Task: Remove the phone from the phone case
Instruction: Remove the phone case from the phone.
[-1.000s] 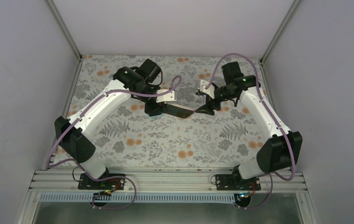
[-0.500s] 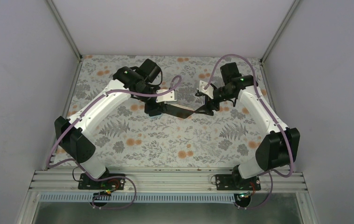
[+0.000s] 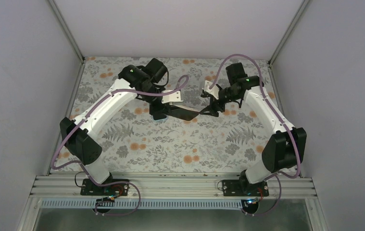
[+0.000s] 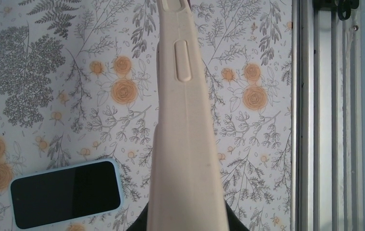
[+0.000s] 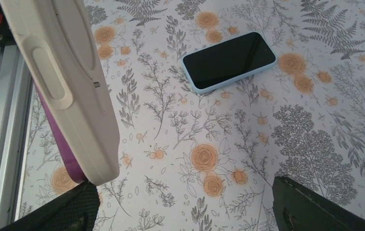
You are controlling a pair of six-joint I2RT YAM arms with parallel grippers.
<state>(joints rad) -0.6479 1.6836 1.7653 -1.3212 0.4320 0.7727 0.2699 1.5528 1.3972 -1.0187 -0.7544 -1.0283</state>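
Both arms reach in toward the middle of the counter (image 3: 137, 144), wrists angled at each other. On the left arm (image 3: 108, 103), the left jaws pinch one end of the cream phone case (image 4: 182, 144), held edge-on above the counter with the purple phone (image 5: 69, 163) peeking out. On the right arm (image 3: 262, 103), the right jaws are spread wide, one finger right by the case's other end. A blue-cased phone (image 5: 228, 61) lies flat underneath.

A cream phone case (image 5: 69, 96) slants down one side, a purple strip (image 5: 65, 154) showing under it, its lower end just above one of two dark fingers (image 5: 310, 207) set wide apart. Beyond the gap between the fingers, a blue-cased phone (image 5: 228, 60) lies screen up on the floral table (image 5: 180, 130).
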